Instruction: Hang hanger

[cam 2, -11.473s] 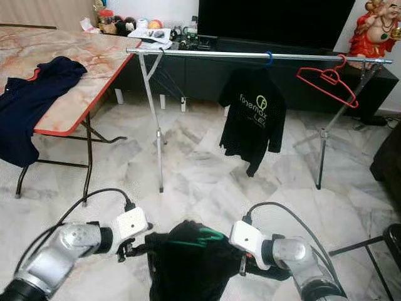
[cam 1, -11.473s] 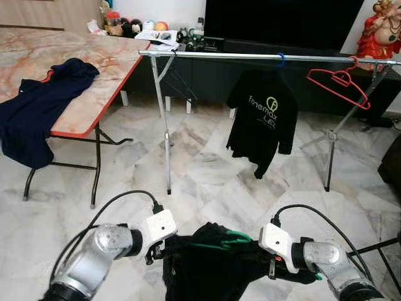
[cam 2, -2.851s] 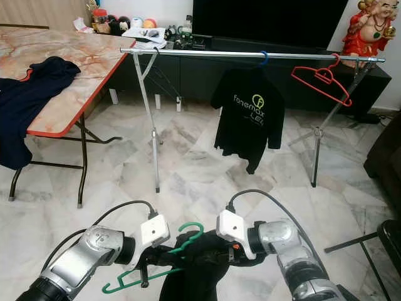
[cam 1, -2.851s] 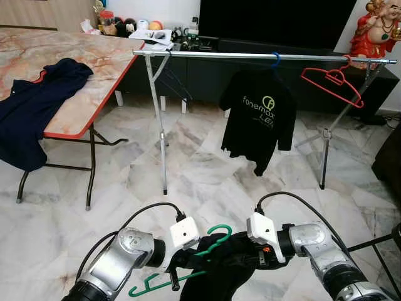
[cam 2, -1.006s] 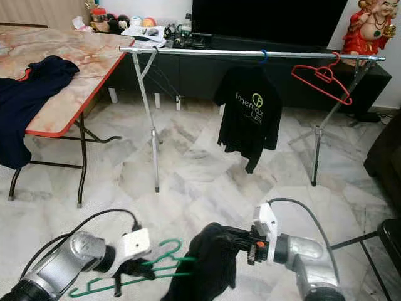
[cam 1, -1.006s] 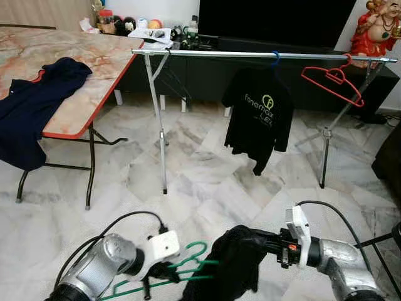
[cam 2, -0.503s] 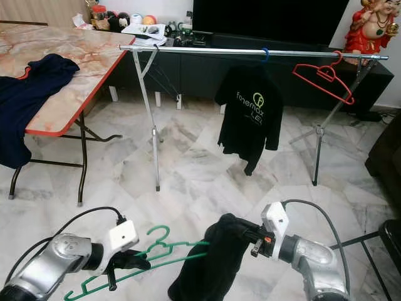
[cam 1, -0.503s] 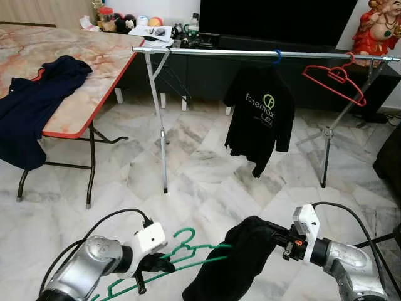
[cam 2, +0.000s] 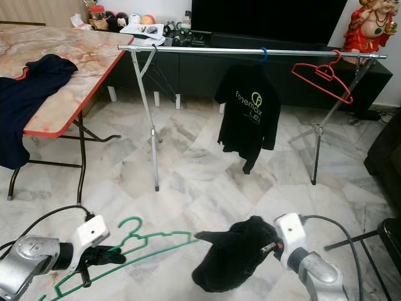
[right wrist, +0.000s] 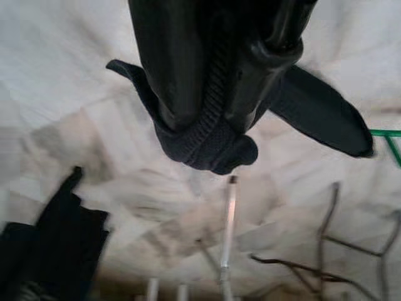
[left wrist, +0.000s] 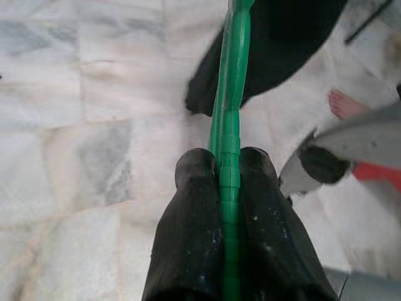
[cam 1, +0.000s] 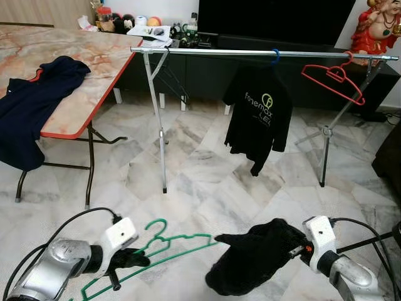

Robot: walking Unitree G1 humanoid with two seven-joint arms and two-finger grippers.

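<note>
Probably a home living room: marble floor, television, folding table, clothes rack.

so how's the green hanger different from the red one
The green hanger is held low over the floor in the left gripper, upright; the red hanger hangs tilted on the rail. The green one's tip reaches a black garment; the red is bare. Both are thin.
</note>
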